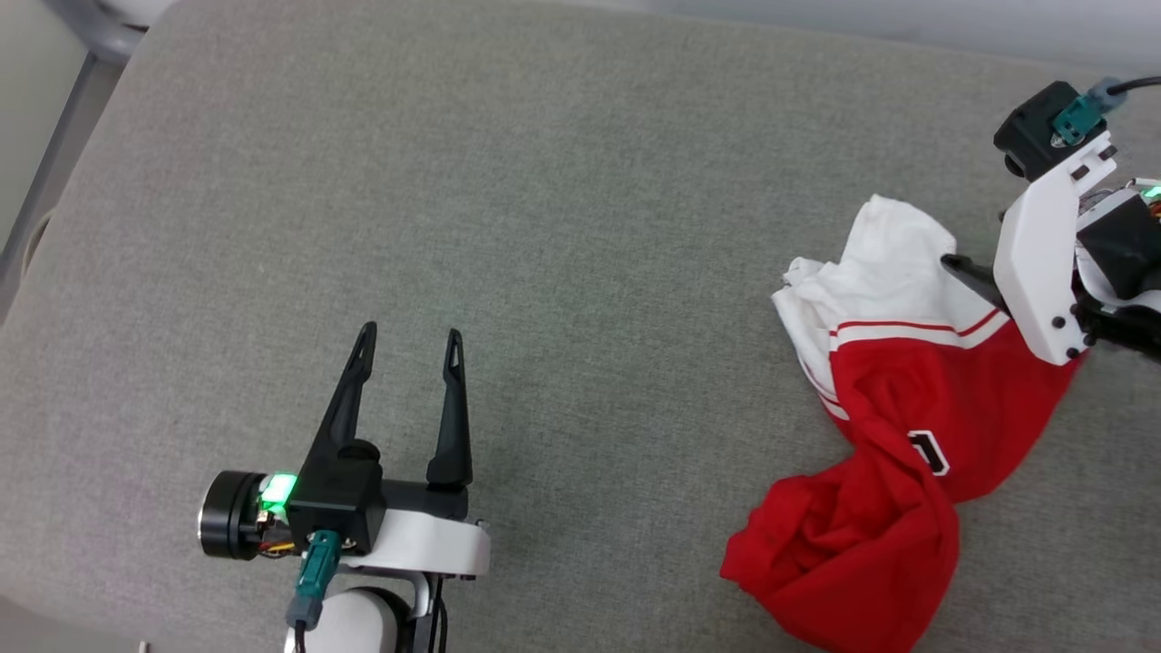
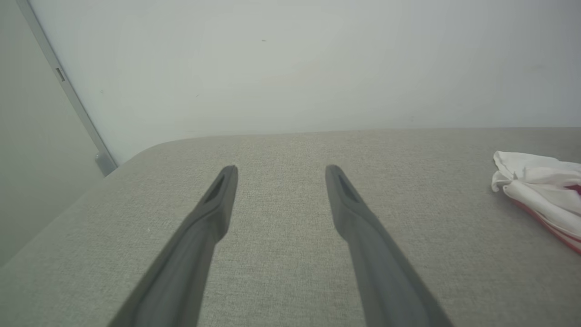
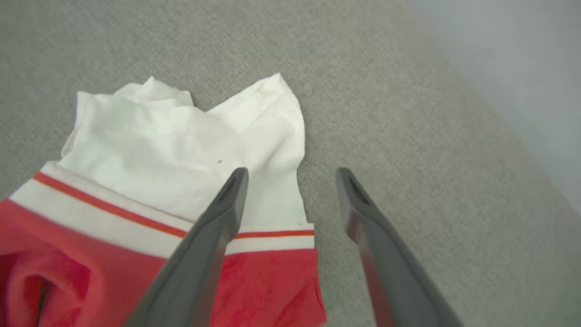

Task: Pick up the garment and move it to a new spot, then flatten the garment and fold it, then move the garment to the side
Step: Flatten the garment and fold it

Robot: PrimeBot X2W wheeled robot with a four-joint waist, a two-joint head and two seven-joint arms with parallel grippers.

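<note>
**Head view.** The left gripper (image 1: 410, 334) was seen low on the left, its arm reaching up from the bottom edge. Its two dark fingers were pointed away from the robot and spread apart, with nothing between them. It was held over a bare part of the grey fabric surface (image 1: 562, 209). The right gripper (image 1: 972, 276) was seen at the right edge, turned inward toward the left. One dark finger was shown against the right edge of the garment (image 1: 893, 399), and the other was hidden behind the white wrist bracket. One garment was counted. It lay crumpled at the right of the surface, white sleeve cloth farthest from the robot and red cloth bunched nearest to it. Part of one black, white-outlined character (image 1: 929, 452) was visible on the red.

**Left wrist view.** Two fingers were counted, parted widely over bare grey fabric. A pale wall (image 2: 317, 68) was seen beyond the surface's far edge. The garment's white end was caught at the right edge, well apart from the fingers.

**Right wrist view.** Two fingers were counted, held apart and clamped on nothing. The left one was seen over the white sleeve and striped trim, the right one over bare fabric beside the garment. Whether cloth was touched could not be told.
</note>
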